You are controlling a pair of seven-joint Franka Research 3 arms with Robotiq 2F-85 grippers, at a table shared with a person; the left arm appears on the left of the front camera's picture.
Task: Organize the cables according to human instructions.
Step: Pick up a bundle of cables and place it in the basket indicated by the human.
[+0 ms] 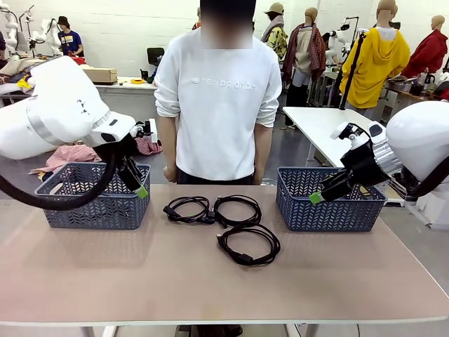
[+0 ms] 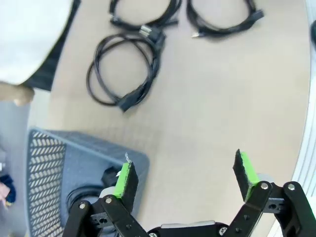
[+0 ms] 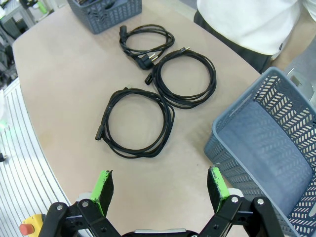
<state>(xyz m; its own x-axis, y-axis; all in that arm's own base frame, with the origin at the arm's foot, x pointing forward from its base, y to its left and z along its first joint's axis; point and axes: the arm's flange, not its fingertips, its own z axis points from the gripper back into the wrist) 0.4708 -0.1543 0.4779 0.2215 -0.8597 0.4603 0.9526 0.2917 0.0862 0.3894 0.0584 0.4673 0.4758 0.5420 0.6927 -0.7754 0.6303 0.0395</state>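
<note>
Both arms hover with jaws spread wide.
The left arm (image 1: 59,105) enters at the frame's left, its left gripper (image 1: 140,188) angled down toward centre; the right arm (image 1: 421,137) enters at the right, its right gripper (image 1: 317,196) pointing down-left. Green pads (image 3: 104,185) stand well apart, holding nothing.

Lighting: bright, even, from overhead. Shadows: soft and faint beneath the cables (image 1: 210,218) on the table (image 1: 105,274). Front view: sharp. Wrist views: wide-angle bending toward frame edges.
</note>
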